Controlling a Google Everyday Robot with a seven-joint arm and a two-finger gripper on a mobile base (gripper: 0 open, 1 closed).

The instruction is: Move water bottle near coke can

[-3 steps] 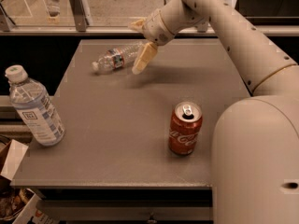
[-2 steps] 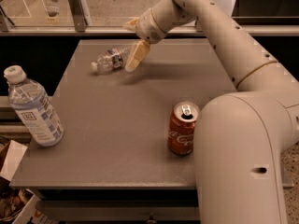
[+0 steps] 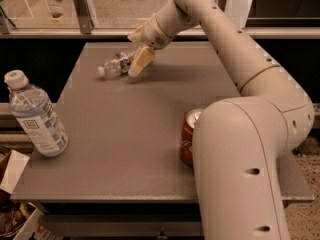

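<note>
Gripper (image 3: 134,54) has slid left over the last second and now sits at the small clear ribbed plastic water bottle with the white cap (image 3: 117,64). Bottle itself hasn't moved: it's on its side at the far end of the grey counter (image 3: 125,149), cap pointing left. So this reads as the approach closing out, with no grasp yet.

Fingers are apart. The lower tan one (image 3: 141,61) hangs down at the bottle's base end, touching or just beside it, I can't tell which. The upper one is raised toward the back edge. Nothing is clamped between them.

Arm pose: reaching from the near right across the counter, elbow high, forearm angled down and left to the wrist. The big lower link fills the near right of the view.

Red Coca-Cola can with the silver top (image 3: 189,136) stands upright near the front right, well apart from the bottle and half hidden behind that link. The larger clear bottle with the blue-white label (image 3: 37,116) stands at the left edge — not the target.

My read: the task is barely started. The bottle needs a grip across its body, then a carry toward the near side to the can.
</note>
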